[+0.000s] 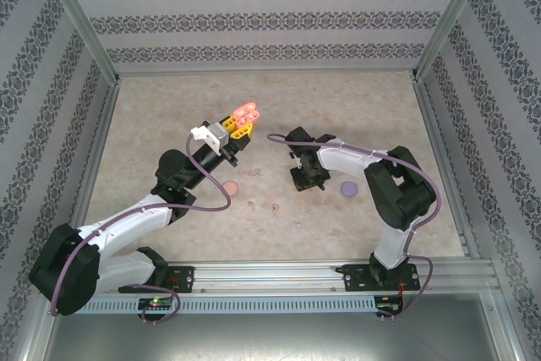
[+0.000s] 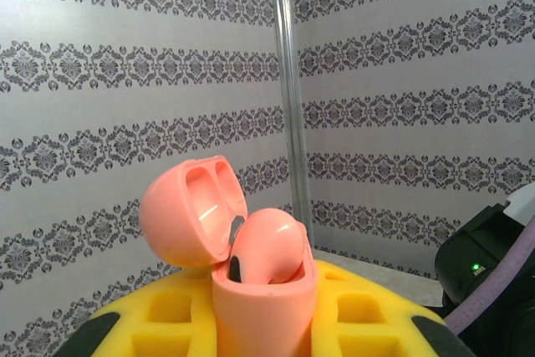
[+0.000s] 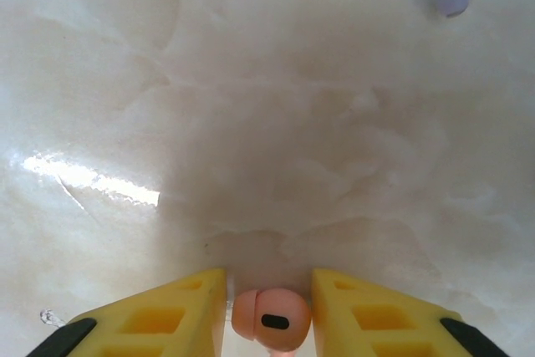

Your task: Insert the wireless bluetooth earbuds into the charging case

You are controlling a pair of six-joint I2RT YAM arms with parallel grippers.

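Right tool (image 3: pixel 267 280) is straddling a coral earbud (image 3: pixel 272 317) on the bench (image 3: pixel 334 123) — jaws narrow, whether gripping I cannot tell.
Left tool (image 1: pixel 239 130) is clamping the coral charging case (image 2: pixel 251 277) aloft, lid open — probably presenting its sockets for the earbud.

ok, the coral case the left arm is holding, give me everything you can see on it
The coral case looks like glossy rounded plastic, one colour throughout. It is open: the lid is hinged back to one side and shows two moulded hollows inside. One coral earbud with a dark spot sits in the body; whether the second slot is filled is hidden. The case stands upright, clamped between the left arm's yellow fingers, and looks held up off the table.
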